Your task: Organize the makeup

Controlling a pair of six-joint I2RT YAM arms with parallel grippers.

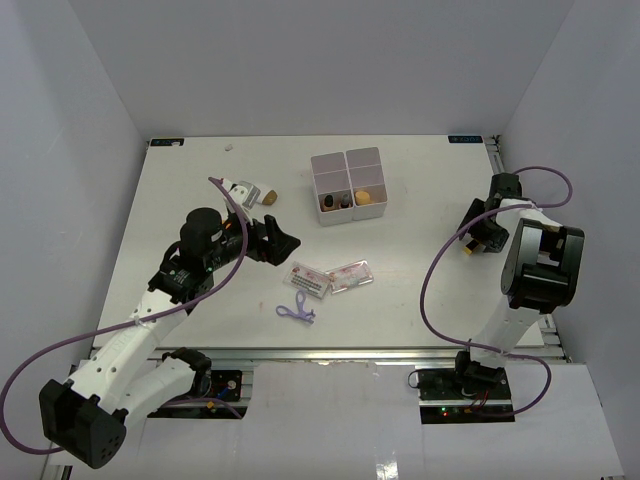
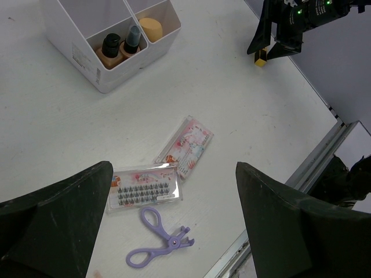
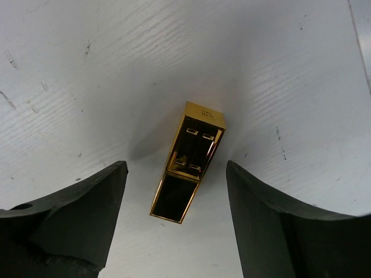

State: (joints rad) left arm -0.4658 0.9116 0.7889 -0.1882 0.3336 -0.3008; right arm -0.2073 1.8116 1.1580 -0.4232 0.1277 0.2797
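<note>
Part done: sponge [image 2: 152,27], bottles [image 2: 110,46] sat in box [image 1: 330,168] at 12 o'clock; packets [image 1: 308,279], purple tool [image 1: 297,311] lay loose nr 6; right claw [image 3: 174,174], spread, straddled gold lipstick [image 3: 188,162] at 3; left claw [image 2: 174,171] spread, empty.

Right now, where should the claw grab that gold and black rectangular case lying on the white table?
Probably across its two long flat sides, mid-length, from straight above. The gold and black case lies flat with those sides facing the fingers of the right gripper, which straddles it.
</note>
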